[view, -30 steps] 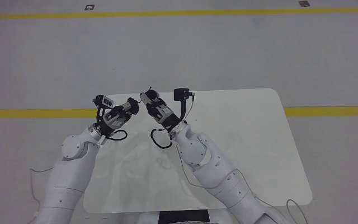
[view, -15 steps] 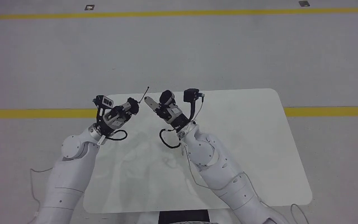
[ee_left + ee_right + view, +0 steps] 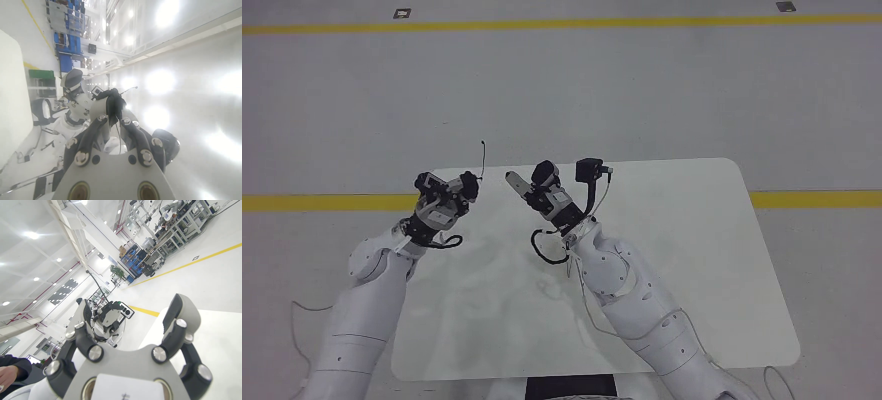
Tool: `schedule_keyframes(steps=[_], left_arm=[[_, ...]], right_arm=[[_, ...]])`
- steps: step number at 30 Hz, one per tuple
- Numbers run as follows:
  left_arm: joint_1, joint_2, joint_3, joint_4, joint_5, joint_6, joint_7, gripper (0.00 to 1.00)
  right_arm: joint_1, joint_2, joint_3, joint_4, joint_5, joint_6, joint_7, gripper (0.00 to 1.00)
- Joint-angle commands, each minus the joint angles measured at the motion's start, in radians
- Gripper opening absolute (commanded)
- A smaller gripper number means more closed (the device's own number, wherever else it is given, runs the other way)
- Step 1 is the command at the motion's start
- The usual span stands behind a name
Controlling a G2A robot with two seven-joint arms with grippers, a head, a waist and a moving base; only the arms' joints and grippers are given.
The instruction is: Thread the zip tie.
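A thin black zip tie (image 3: 483,158) sticks up from my left gripper (image 3: 468,186), which is shut on its lower part above the left end of the white table (image 3: 692,250). In the left wrist view the tie (image 3: 118,132) runs between the closed fingers (image 3: 113,113). My right gripper (image 3: 526,182) stands open a short way to the right of it, holding nothing. In the right wrist view its two fingers are spread wide (image 3: 132,309). Beyond them the left gripper (image 3: 108,311) holds the tie (image 3: 98,286), slanted upward.
The tabletop is bare white with rounded corners. A yellow floor line (image 3: 822,198) runs behind the table. Both arms hover over the table's far left part.
The right gripper has opened, let go of the zip tie and drawn back to the right. The left gripper has turned slightly left, swinging the tie's free end up and away.
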State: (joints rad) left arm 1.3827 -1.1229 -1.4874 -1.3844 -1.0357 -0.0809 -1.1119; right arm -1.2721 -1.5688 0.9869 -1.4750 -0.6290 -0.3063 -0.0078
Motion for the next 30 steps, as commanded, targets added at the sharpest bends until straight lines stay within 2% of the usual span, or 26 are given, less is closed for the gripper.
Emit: schedule_keyframes(steps=[1, 5, 15, 18, 20, 22, 26, 30], left_arm=[[-0.003, 0.000, 0.001, 0.016, -0.048, 0.039, -0.043, 0.00], [-0.014, 0.000, -0.003, 0.042, -0.115, 0.097, -0.083, 0.00], [-0.018, -0.001, -0.002, 0.037, -0.135, 0.103, -0.087, 0.00], [-0.008, -0.004, 0.001, 0.025, -0.195, 0.155, -0.047, 0.00], [0.003, -0.006, -0.005, 0.021, -0.272, 0.207, -0.035, 0.00], [0.013, -0.007, -0.011, 0.008, -0.341, 0.267, -0.026, 0.00], [0.032, -0.003, -0.026, -0.007, -0.367, 0.324, -0.037, 0.00], [0.046, -0.003, -0.027, -0.023, -0.402, 0.370, -0.039, 0.00]], right_arm=[[0.000, 0.000, 0.000, 0.000, 0.000, 0.000, 0.000, 1.00], [0.000, 0.000, 0.000, 0.000, 0.000, 0.000, 0.000, 1.00], [0.000, 0.000, 0.000, 0.000, 0.000, 0.000, 0.000, 1.00], [0.000, 0.000, 0.000, 0.000, 0.000, 0.000, 0.000, 1.00], [-0.017, -0.003, -0.001, -0.002, 0.091, 0.000, 0.014, 1.00], [-0.018, -0.006, 0.004, 0.003, 0.227, -0.008, 0.075, 1.00], [-0.018, -0.011, 0.014, 0.012, 0.483, -0.003, 0.184, 1.00], [-0.008, -0.016, 0.016, 0.023, 0.674, 0.046, 0.265, 1.00]])
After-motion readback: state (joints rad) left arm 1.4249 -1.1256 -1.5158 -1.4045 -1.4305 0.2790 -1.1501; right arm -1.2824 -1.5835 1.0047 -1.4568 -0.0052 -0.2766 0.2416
